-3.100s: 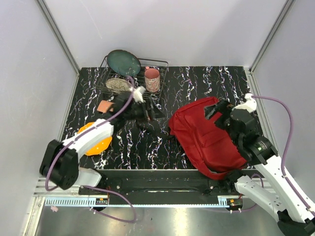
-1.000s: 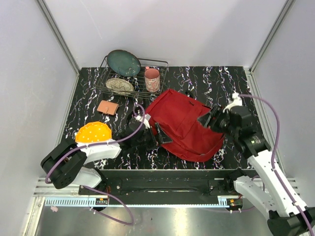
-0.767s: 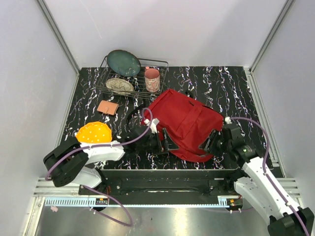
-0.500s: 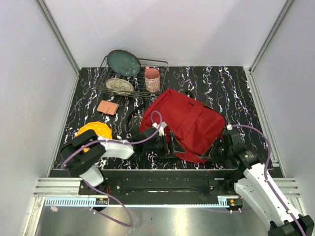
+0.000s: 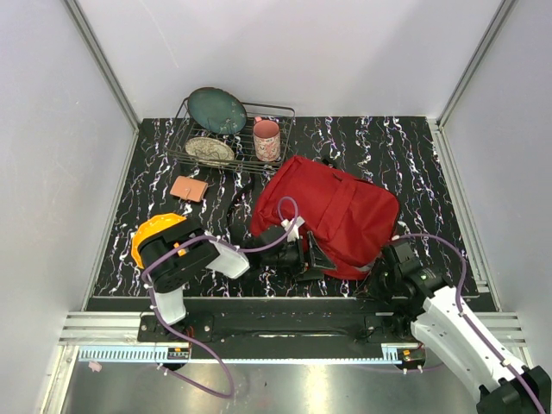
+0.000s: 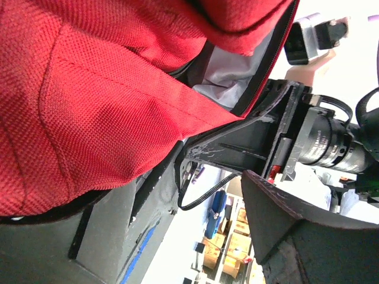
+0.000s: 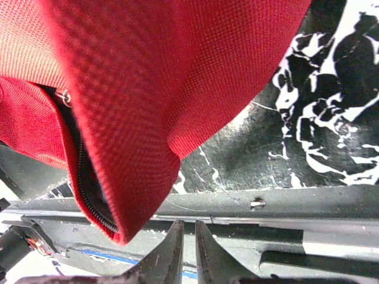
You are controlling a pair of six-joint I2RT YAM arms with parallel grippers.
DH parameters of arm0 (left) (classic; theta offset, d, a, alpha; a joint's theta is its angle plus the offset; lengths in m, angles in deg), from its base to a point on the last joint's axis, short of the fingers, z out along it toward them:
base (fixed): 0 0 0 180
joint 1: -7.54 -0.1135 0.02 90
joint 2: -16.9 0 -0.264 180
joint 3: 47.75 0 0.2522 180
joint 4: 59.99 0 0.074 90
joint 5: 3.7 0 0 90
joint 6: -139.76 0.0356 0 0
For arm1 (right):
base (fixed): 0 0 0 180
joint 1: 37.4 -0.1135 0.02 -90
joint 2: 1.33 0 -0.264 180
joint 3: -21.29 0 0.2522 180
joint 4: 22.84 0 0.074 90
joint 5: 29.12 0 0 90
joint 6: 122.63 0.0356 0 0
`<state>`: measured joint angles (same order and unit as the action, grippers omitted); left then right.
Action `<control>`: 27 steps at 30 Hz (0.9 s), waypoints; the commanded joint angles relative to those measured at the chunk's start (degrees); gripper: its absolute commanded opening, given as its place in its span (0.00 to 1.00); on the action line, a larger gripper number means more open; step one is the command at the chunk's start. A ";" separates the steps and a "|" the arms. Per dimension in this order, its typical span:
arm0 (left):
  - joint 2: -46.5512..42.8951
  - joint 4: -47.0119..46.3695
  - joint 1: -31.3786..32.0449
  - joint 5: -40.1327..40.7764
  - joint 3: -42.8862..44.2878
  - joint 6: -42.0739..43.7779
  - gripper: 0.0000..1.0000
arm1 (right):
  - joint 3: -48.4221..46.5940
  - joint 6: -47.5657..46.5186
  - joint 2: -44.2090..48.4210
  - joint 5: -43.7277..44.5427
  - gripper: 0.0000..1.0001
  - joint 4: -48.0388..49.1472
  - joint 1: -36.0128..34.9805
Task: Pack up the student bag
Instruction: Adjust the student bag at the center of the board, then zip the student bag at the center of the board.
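The student bag (image 5: 336, 216) is a large dark-red backpack lying on the black marbled table (image 5: 414, 155), right of centre. My left gripper (image 5: 312, 257) is at the bag's near edge. In the left wrist view it (image 6: 195, 236) stands open, with the red fabric (image 6: 89, 89) up and to the left of it and an open zip showing pale lining (image 6: 231, 77). My right gripper (image 5: 377, 280) sits at the bag's near right corner. Its fingers (image 7: 188, 242) are almost together with nothing between them, just below a hanging red flap (image 7: 148, 77) with a black zip (image 7: 83, 171).
A wire rack (image 5: 259, 157) at the back left holds a green plate (image 5: 217, 109), a patterned plate (image 5: 209, 148) and a pink mug (image 5: 266, 139). A small tan wallet (image 5: 189, 188) and an orange disc (image 5: 153, 233) lie left. The table's front rail (image 7: 296, 201) is right under the right gripper.
The bag has shifted left and bunched up. Both grippers have moved to its near edge. The right gripper has closed from open to nearly together.
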<state>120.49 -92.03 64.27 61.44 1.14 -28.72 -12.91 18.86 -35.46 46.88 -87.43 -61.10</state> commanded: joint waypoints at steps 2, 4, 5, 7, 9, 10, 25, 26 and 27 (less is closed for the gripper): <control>1.88 -4.83 0.22 -1.59 1.52 -0.28 0.73 | -7.57 1.25 1.25 6.34 0.23 -2.69 -1.34; 1.97 -3.95 0.22 -1.59 1.34 0.08 0.74 | -12.50 2.38 4.68 9.15 0.34 -5.24 -1.43; 1.97 -3.68 0.22 -1.33 1.34 0.34 0.79 | -13.64 2.91 5.56 11.95 0.49 -5.59 -1.43; 1.62 -0.97 0.31 -0.63 1.51 1.04 0.81 | -15.32 3.53 6.36 15.82 0.54 -5.95 -1.34; 1.35 1.49 0.22 1.30 1.87 1.66 0.82 | -16.11 3.80 4.87 16.98 0.57 -5.78 -1.34; 1.18 2.46 0.22 2.18 2.04 2.44 0.81 | -16.20 3.54 4.17 16.47 0.57 -5.16 -1.43; 0.39 8.37 -0.48 11.24 3.02 8.33 0.00 | -19.02 2.40 -2.25 14.18 0.61 6.97 -1.35; -0.40 4.79 -0.48 11.59 1.10 8.69 0.00 | -18.41 2.39 -3.39 14.09 0.61 7.49 -1.43; -2.32 1.80 -0.48 12.11 -0.40 9.39 0.00 | -18.05 2.39 -4.10 14.17 0.61 7.67 -1.35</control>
<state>121.65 -80.71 64.57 68.94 4.49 -22.31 -29.63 22.01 -36.86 61.26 -84.35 -62.13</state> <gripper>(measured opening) 0.022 0.607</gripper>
